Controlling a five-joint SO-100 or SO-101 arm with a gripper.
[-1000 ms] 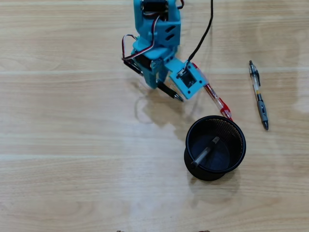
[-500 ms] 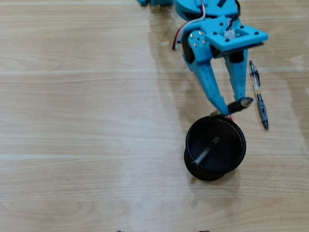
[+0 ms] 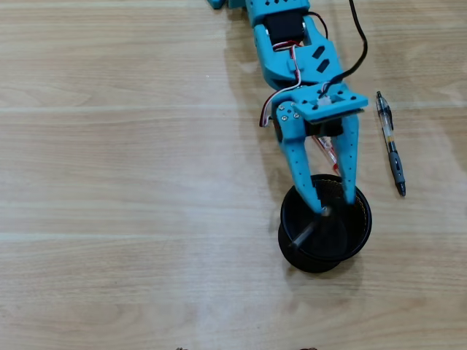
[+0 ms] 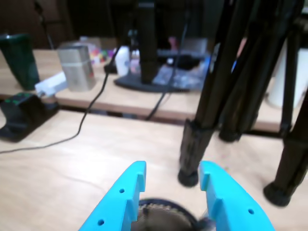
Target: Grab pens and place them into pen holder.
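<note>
The black mesh pen holder stands right of centre in the overhead view, with one dark pen leaning inside it. My blue gripper hangs over the holder's far rim, open, with nothing visible between its fingers. Under the gripper, between the two fingers, a bit of the red-and-clear pen shows on the table. A grey-and-clear pen lies to the right of the arm. In the wrist view the gripper is open above the blurred holder rim.
The wooden table runs on all sides in the overhead view. The arm's black cable trails at the top. In the wrist view black tripod legs stand just beyond the holder, with a cluttered desk behind.
The gripper carried a black pen from the left, swung right, then came over the holder. That pen no longer shows at the fingertips, and the jaws now stand open.
</note>
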